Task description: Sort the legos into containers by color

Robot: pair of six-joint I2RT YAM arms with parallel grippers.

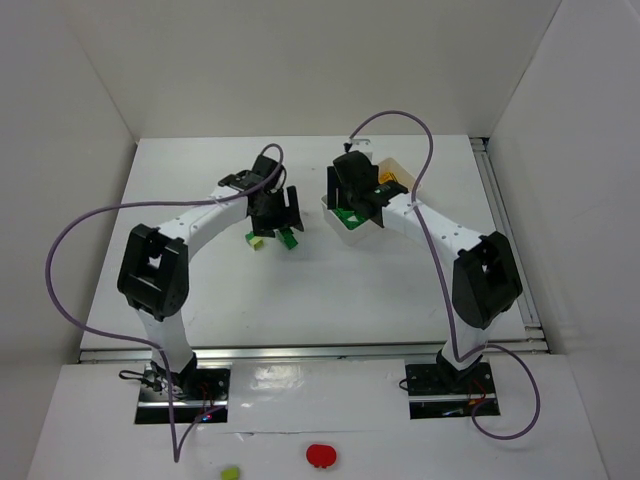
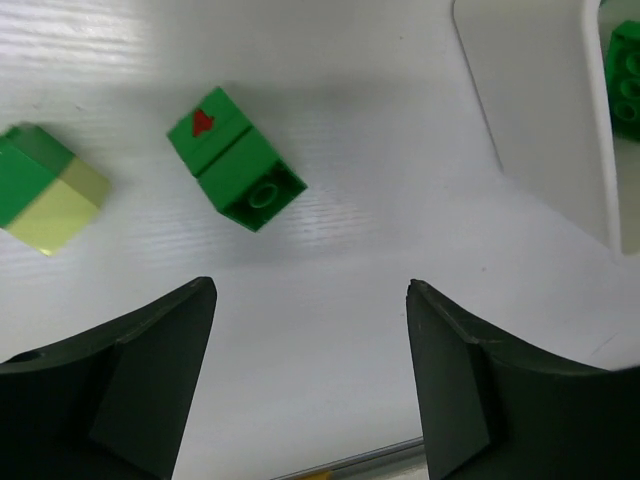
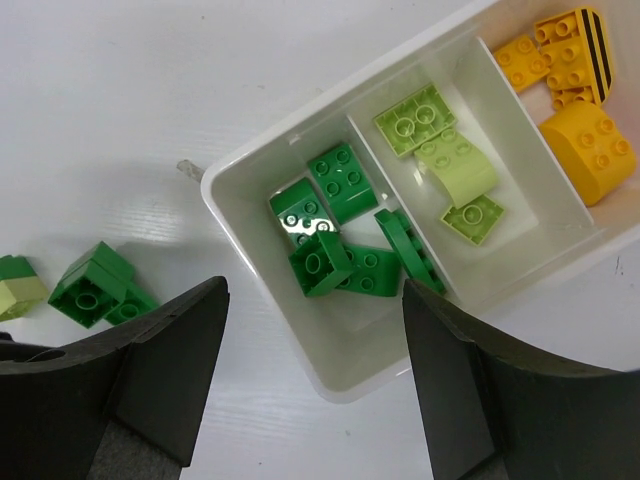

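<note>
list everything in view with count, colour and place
tray: one, white, three compartments, right of table centre
dark green legos: about five, tray's end compartment
lime legos: three, pale green, middle compartment
orange-yellow legos: three visible, other end compartment
dark green lego block: one, red mark, loose on table
two-tone lego: one, green and pale lime, beside it
red round thing: one, front ledge near arm bases
small lime piece: one, left of it
left fingers: two, black, open over loose legos
right fingers: two, black, open over tray
</note>
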